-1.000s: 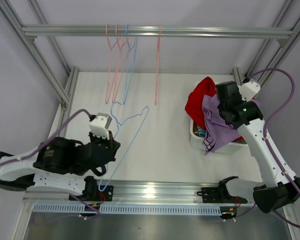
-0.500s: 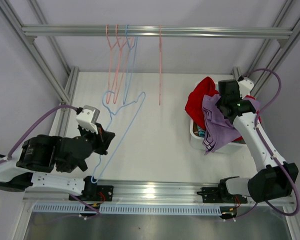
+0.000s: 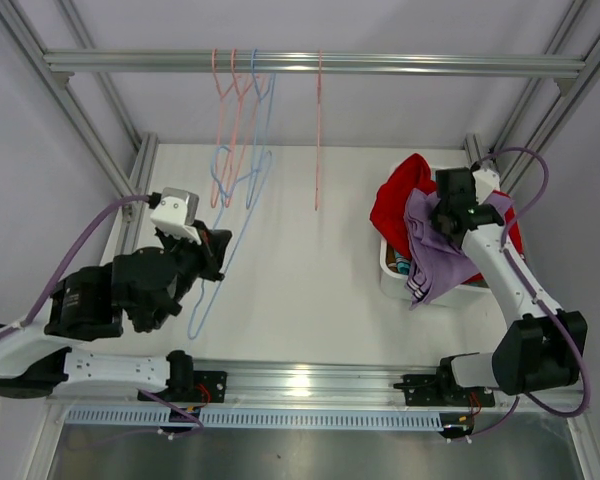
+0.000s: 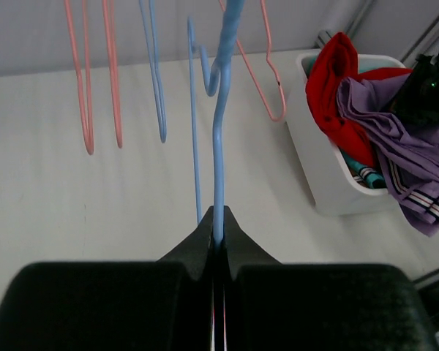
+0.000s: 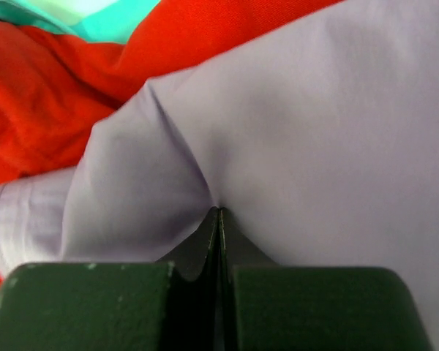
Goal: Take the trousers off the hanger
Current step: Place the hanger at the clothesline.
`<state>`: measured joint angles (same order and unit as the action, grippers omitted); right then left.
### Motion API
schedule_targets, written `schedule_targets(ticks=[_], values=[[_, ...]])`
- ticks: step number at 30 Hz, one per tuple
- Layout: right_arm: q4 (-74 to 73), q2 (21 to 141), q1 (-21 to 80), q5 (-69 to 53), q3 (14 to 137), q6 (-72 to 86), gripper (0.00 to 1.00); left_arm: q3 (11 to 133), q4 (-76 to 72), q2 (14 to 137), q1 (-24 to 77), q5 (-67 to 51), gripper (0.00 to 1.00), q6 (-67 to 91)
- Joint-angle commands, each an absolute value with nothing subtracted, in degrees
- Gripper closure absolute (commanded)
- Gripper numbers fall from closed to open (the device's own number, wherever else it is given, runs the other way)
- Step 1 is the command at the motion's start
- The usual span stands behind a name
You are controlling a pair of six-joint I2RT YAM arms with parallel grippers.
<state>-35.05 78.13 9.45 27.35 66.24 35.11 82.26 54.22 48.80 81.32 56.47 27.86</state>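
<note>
L jaws clamp blue hanger (image 4: 218, 146), R jaws — nipping lavender trousers (image 5: 314, 131)

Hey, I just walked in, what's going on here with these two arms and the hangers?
The left gripper is shut on a bare blue hanger and holds it up near the pink hangers on the rail. The right gripper is pinching the lavender trousers, which drape over the edge of the white bin next to the red trousers. No hanger in view has a garment on it.
</note>
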Motion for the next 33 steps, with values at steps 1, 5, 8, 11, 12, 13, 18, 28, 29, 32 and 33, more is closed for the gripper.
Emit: schedule_targets(ticks=[1,5,8,11,12,13,18,28,29,32,33], values=[[-36.38,73.75,9.14,25.84,68.55,33.40,1.00,84.28,42.11,50.62,76.92,53.36,0.99,16.99],[-38.58,71.20,9.14,25.23,69.78,32.61,0.97,89.11,39.29,55.10,69.44,47.65,0.99,13.89],[-38.33,68.74,9.05,23.82,67.51,32.70,0.97,92.10,37.62,58.97,66.01,44.83,0.99,12.13],[-37.36,66.72,9.14,22.42,65.31,32.96,0.97,94.39,36.74,62.13,62.59,42.11,1.00,11.60],[-37.18,66.45,9.14,21.89,64.08,32.96,0.97,94.92,36.48,62.92,61.71,40.97,1.00,11.51],[-36.92,66.18,9.14,21.71,63.64,33.13,0.97,96.14,36.47,64.23,59.79,40.26,1.00,11.69],[-35.42,65.57,9.14,19.43,61.35,33.22,0.98,99.22,36.39,68.11,54.41,37.09,0.99,12.39],[-31.12,66.97,9.23,16.97,56.34,32.78,0.98,110.65,38.40,77.42,46.32,31.56,1.00,13.01],[-30.85,67.06,9.32,16.44,55.90,32.70,0.98,111.61,38.84,79.95,45.88,30.33,0.99,13.18],[-29.27,67.15,9.32,15.30,54.59,32.70,0.98,116.36,40.69,83.66,43.86,28.75,0.99,13.71],[-28.92,67.32,9.23,15.12,54.41,32.61,0.98,119.15,41.13,86.11,42.81,27.35,0.99,13.97]])
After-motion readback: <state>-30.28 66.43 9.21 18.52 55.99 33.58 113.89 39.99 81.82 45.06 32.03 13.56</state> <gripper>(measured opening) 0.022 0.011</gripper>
